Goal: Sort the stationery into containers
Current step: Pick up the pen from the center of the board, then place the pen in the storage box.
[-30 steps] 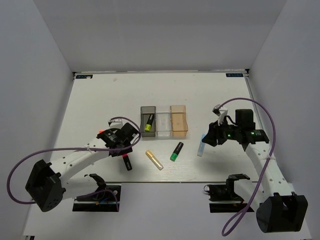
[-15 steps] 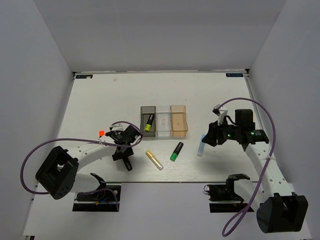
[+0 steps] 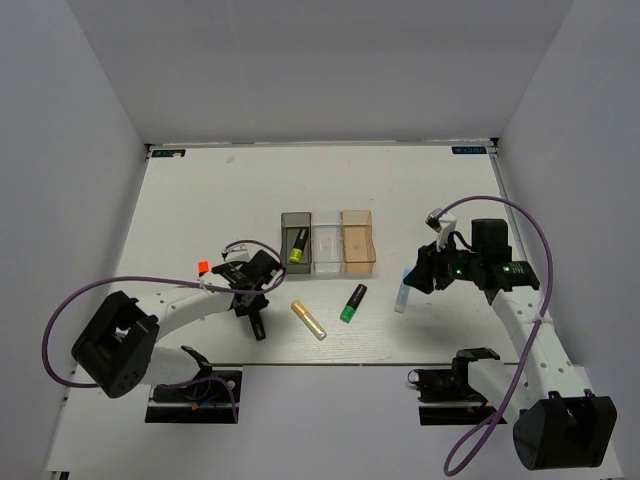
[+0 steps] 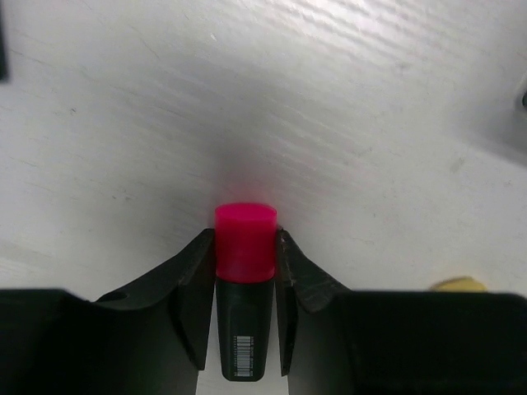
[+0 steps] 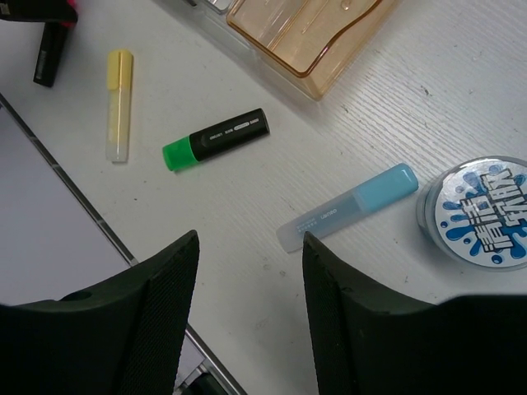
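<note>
Left wrist view puts your left end effector [image 4: 244,239] low over the white, faintly grained tabletop [image 4: 346,99]. Its matte black fingers [image 4: 193,280] are pressed against both sides of the black-pink highlighter [image 4: 244,288]. That is a stubby marker with a glossy black barrel, a small barcode label and a blunt pink cap pointing away from the wrist. It lies flat on the tabletop.

Your right end effector [image 5: 249,247] hovers with its fingers [image 5: 165,313] spread wide and nothing between them. Below it lies the light blue pen-like tube [image 5: 346,207], slim and frosted, paler at one end. Just beside the other end sits the round roll [image 5: 482,212], flat side up, with blue lettering on white.

Farther out you see the black-green highlighter [image 5: 216,138] and a slender translucent yellow highlighter [image 5: 119,103], apart from each other. The glossy translucent orange bin [image 5: 329,49] sits at the top edge.

From the top external view, that orange bin is joined in a row with the clear bin [image 3: 327,262] and the smoky grey bin [image 3: 296,218]. All three are small, open-topped rectangles. A dark highlighter with a yellow-green end [image 3: 296,247] lies inside the grey one.
</note>
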`<state>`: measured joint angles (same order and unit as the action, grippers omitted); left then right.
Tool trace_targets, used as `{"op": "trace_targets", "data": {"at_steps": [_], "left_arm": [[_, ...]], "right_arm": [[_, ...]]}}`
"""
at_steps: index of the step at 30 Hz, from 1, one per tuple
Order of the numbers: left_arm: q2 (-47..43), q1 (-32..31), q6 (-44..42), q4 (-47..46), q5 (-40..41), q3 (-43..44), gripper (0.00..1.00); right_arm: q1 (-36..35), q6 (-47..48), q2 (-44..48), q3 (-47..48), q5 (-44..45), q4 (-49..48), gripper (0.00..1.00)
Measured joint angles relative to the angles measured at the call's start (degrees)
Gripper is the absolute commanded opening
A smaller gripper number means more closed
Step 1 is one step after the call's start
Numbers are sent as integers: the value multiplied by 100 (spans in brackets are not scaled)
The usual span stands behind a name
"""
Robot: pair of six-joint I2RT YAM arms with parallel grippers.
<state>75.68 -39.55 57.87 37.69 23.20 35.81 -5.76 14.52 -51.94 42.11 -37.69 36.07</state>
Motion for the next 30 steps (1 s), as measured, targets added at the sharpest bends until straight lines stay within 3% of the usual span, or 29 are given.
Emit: {"op": "trace_targets", "data": {"at_steps": [2, 5, 7, 8, 9, 10, 13, 18, 26, 29, 30], "left_arm": [[-2, -46, -33, 103, 0, 52, 0], [-4, -254, -240, 636, 17, 479, 0], [-17, -385, -474, 868, 28, 973, 0], [-13, -433, -612, 986, 33, 1303, 0], [-13, -470, -737, 1047, 31, 1637, 0], [-2, -501, -903, 1084, 33, 2002, 0], [190, -509, -1333, 1180, 57, 3108, 0], [1357, -238, -2009, 1172, -11, 4787, 0], [3357, 129, -2594, 1370, -168, 5821, 4], [3646, 199, -2691, 1467, -170, 5899, 10], [3683, 212, -2708, 1469, -173, 5908, 12]], "right_arm": [[0, 20, 0, 0, -4, 9, 68], [0, 138, -28, 9, -109, 81, 64], [-4, 249, -81, 22, -190, 157, 47], [-13, 304, -107, 22, -223, 177, 22], [-28, 352, -131, 22, -256, 201, 8], [-39, 374, -146, 24, -289, 243, 0], [-72, 461, -170, 24, -352, 328, 0], [-109, 557, -177, 24, -389, 374, 11], [-111, 608, -160, 24, -391, 433, 17], [-111, 664, -151, 24, -417, 448, 37], [-111, 671, -151, 24, -420, 452, 52]]}}
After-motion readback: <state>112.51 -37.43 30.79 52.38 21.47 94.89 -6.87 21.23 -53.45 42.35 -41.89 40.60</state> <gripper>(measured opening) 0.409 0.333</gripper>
